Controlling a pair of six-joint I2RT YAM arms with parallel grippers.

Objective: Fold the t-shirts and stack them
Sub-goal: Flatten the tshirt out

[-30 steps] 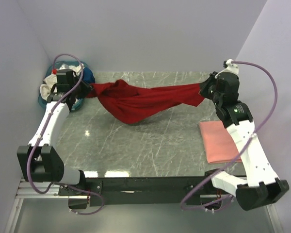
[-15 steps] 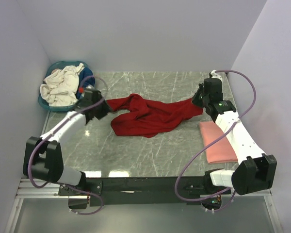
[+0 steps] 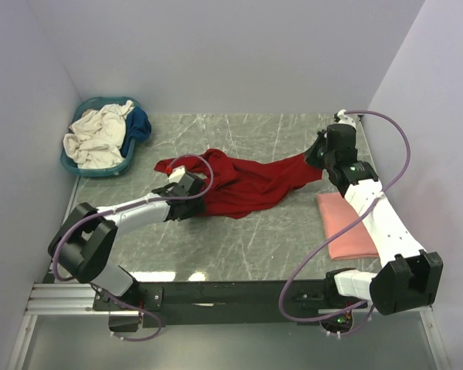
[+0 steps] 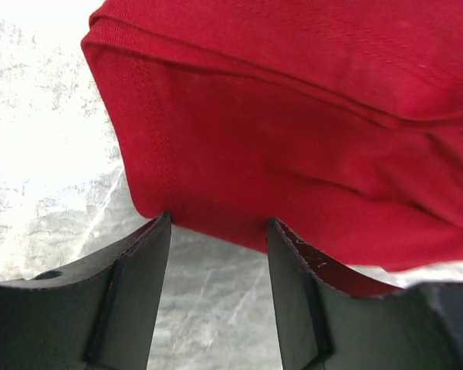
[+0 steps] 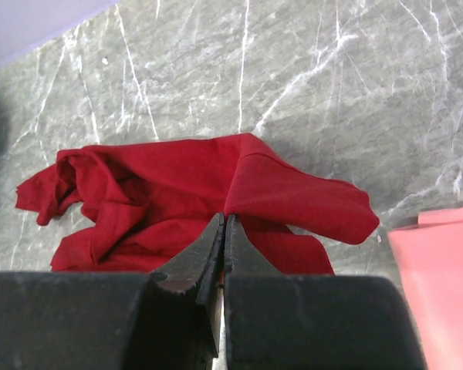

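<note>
The red shirt [image 3: 239, 185] lies crumpled on the table [image 3: 239, 247]; it looks light and limp and will likely sag and bunch, so it is best held at hem corners. The right gripper [image 5: 222, 220] is pinched shut on its right edge. The left gripper [image 4: 218, 223] gapes empty, with the hem just ahead.
</note>
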